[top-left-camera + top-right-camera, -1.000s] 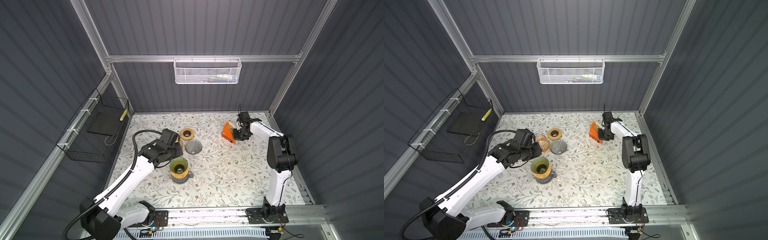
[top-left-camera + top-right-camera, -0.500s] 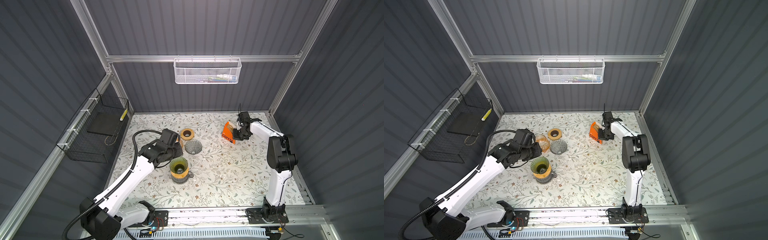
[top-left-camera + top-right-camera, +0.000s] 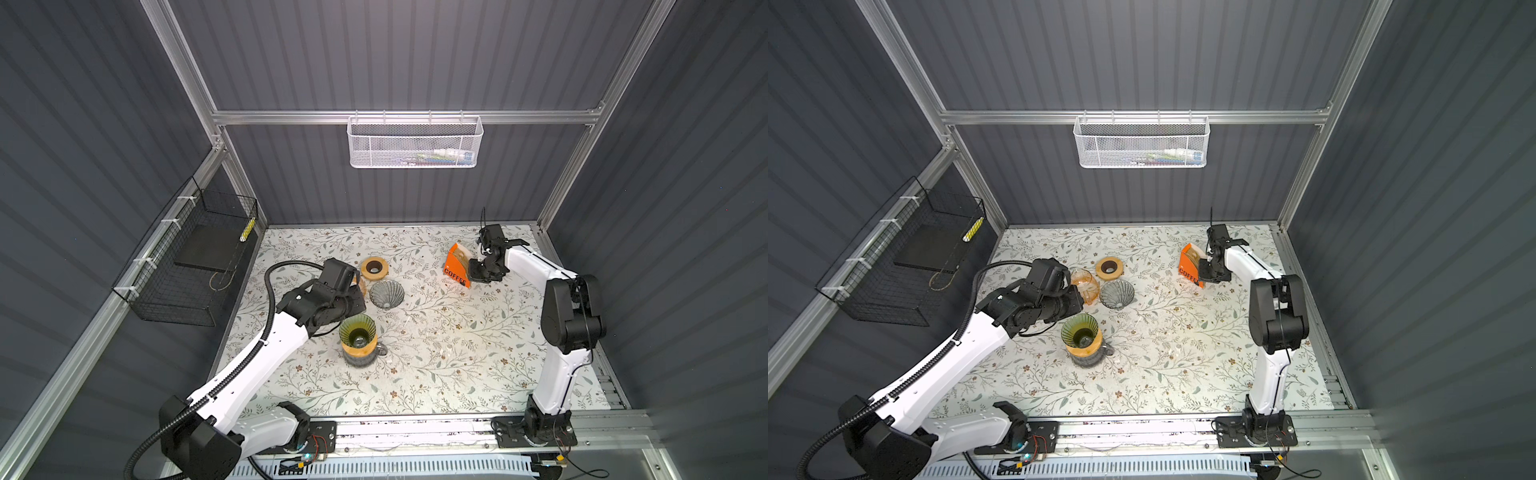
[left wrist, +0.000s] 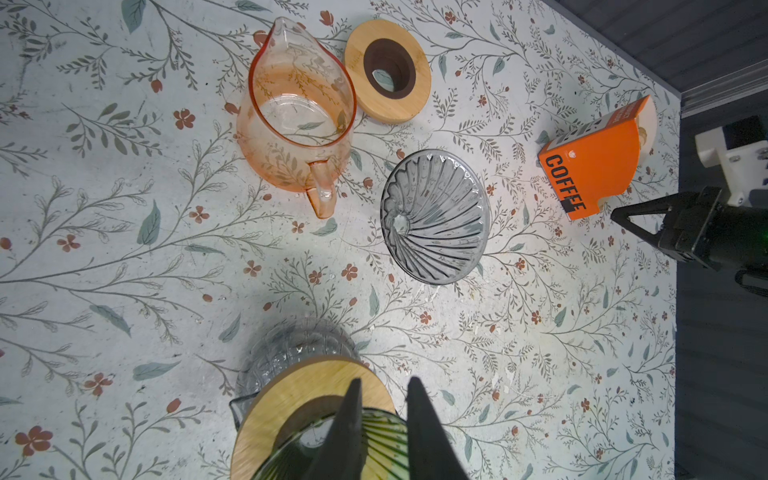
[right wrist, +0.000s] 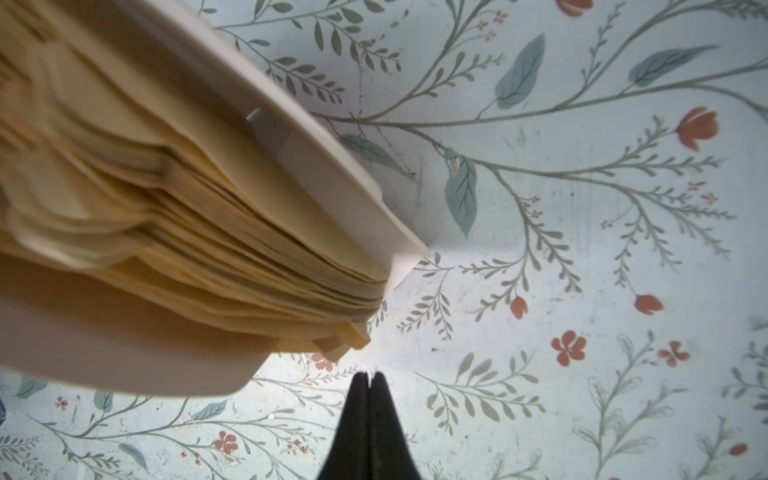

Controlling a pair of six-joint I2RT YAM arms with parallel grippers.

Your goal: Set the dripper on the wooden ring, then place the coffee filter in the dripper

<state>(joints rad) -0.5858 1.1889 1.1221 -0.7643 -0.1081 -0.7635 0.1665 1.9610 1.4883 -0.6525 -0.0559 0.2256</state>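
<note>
Both top views are showing us, nearest the lower edge, the green ribbed glass dripper [image 3: 357, 330] sitting on a wooden collar [image 4: 282, 390] atop a clear glass carafe [image 3: 356, 361], left of centre on the floral-patterned table mat [image 3: 436, 365]. We are seeing the left gripper [image 4: 383, 380] hanging over its rim in the left wrist view, black fingers [image 4: 351, 415] standing a narrow gap apart; whether they are pinching the rim we cannot tell. Farther up, a grey ribbed glass dripper [image 3: 386, 293] is lying on the mat, with an orange-tinted glass pitcher [image 3: 1086, 284] just left of it and a round wooden ring [image 4: 386, 110] just beyond. In the upper right of the mat, the tan paper coffee filters [image 5: 166, 216] are sitting stacked inside the orange cardboard box [image 3: 456, 270] marked COFFEE. The right gripper [image 5: 371, 375] is pressing its tips fully together just beside that stack.
</note>
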